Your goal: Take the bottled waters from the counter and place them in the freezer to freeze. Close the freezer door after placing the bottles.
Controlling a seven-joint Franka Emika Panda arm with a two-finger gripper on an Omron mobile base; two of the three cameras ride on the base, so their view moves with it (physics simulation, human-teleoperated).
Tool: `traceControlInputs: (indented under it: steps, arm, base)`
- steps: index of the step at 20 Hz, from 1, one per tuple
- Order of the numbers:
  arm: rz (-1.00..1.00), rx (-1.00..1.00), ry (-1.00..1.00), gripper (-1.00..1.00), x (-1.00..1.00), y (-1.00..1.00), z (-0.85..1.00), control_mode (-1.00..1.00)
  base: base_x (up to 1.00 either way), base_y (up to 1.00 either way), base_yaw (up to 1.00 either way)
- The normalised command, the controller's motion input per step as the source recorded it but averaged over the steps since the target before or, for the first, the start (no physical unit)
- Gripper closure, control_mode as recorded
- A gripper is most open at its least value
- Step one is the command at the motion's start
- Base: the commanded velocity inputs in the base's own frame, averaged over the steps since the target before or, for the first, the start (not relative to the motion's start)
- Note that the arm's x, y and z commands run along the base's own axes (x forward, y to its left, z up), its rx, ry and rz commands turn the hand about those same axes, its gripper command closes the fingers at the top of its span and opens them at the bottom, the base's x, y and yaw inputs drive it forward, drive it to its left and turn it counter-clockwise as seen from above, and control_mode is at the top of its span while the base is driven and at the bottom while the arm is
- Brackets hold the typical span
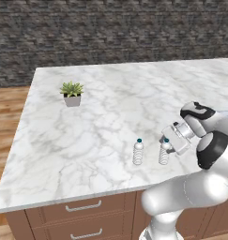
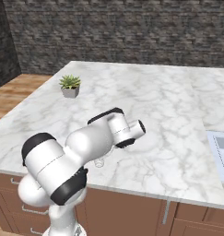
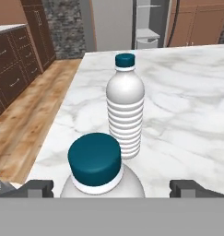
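Two bottled waters stand upright near the front edge of the white marble counter [image 1: 101, 117]. In the left base view the left bottle [image 1: 139, 152] is free, and the right bottle [image 1: 164, 153] has my gripper [image 1: 168, 140] at its cap. In the hand view the near bottle's teal cap [image 3: 95, 160] sits between my open fingertips [image 3: 37, 188], which stand wide on either side without touching it. The other bottle [image 3: 126, 110] stands just beyond. Past the counter is the grey freezer [image 3: 148, 27], its pale shelves showing beside a flat grey panel [image 3: 112, 23].
A small potted plant [image 1: 72, 94] stands far left on the counter. A pale sink [image 2: 220, 154] lies at the right end. Brown drawers [image 1: 82, 206] run below the front edge. Dark cabinets [image 3: 14, 64] and wooden floor [image 3: 35, 115] lie beyond the counter's side.
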Motion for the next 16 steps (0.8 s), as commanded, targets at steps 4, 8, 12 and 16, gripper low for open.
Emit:
traceControlInputs:
  steps: [4, 8, 12, 16]
  arm:
    - [0.03, 0.00, 0.00, -1.00, 0.00, 0.12, -0.01, -1.00]
    - [0.00, 0.00, 0.00, -1.00, 0.00, 0.02, -0.07, -1.00]
    - [0.00, 0.00, 0.00, 1.00, 0.00, 0.00, -0.05, -1.00]
    - [0.00, 0.00, 0.00, 1.00, 0.00, 0.00, -0.02, -1.00]
  base:
    - [0.00, 0.00, 0.00]
    - [0.00, 0.00, 0.00]
    - [0.00, 0.00, 0.00]
    - [0.00, 0.00, 0.00]
